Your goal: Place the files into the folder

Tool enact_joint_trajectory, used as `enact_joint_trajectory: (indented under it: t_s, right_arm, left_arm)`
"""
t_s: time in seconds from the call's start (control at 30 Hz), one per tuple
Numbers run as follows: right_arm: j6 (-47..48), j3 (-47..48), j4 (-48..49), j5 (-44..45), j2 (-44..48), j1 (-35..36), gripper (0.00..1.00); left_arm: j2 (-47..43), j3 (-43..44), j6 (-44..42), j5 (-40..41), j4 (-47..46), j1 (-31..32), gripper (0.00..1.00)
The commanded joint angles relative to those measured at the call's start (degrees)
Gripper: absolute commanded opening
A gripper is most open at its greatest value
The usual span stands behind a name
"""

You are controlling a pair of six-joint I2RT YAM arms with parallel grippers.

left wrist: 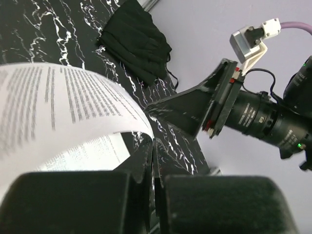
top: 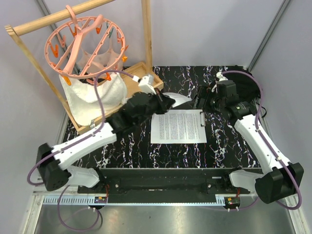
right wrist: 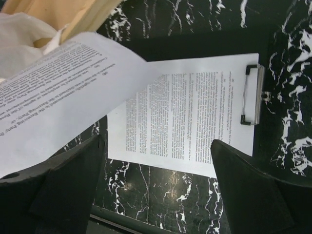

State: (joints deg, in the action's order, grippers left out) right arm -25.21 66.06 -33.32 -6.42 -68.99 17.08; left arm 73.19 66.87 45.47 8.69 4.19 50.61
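While my left gripper (left wrist: 153, 146) is pinched together on one edge of a loose sheet (left wrist: 58, 107), the paper curls up and away from the fingers, printed side showing. From the top camera this sheet (top: 179, 99) hangs just behind the flat sheet (top: 178, 126), and the left gripper (top: 165, 103) is at its left.

Flat sheet (right wrist: 190, 117): lies printed side up on the folder (right wrist: 204, 44), whose matte black margin shows along its far long edge. Silver clip (right wrist: 256, 95) sits over the sheet's short edge, on the right-arm side.

Right gripper (right wrist: 156, 146): fingers wide apart, holding nothing, poised above the clipped sheet; in the top view it (top: 200, 101) is near the clip end.

Black fabric bundle (left wrist: 136, 44) lies on the marble table (top: 131, 146), well apart from the papers.
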Motion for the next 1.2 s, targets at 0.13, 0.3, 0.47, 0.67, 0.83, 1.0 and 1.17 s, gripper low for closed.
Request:
enact_joint_trajectory:
  t_s: [0.13, 0.3, 0.47, 0.67, 0.83, 1.0, 1.17]
  right_arm:
    - [-4.8, -6.6, -1.1, 6.1, 0.1, -0.8, 1.0]
    - [-4.5, -10.2, -0.8, 6.6, -0.4, -3.6, 1.0]
    - [-4.4, -12.6, 1.6, 3.1, -2.6, -6.6, 1.0]
    - [0.8, -7.5, 5.7, -3.7, -12.0, -7.2, 1.0]
    - [6.3, 7.4, 7.1, -5.8, -24.9, -6.4, 1.0]
    - [11.9, 22.6, 9.1, -4.8, -40.1, -3.8, 1.0]
    - [9.1, 45.5, 8.1, -2.2, -58.0, -2.6, 1.0]
  left_arm:
    - [14.7, -13.2, 14.3, 18.0, -21.9, 8.4, 0.0]
    - [23.2, -12.7, 15.2, 20.5, -27.0, 11.4, 0.04]
    - [22.9, -13.3, 13.9, 22.1, -25.3, 13.2, 0.23]
    - [17.3, -14.6, 5.3, 13.8, -19.6, 14.1, 0.87]
    - [8.1, -15.6, -2.5, 0.9, -6.9, 12.0, 0.99]
    - [0.5, -14.5, -7.1, -3.6, 7.7, 6.3, 0.99]
    - [-8.8, -17.6, -8.8, -7.9, 12.6, -4.9, 0.98]
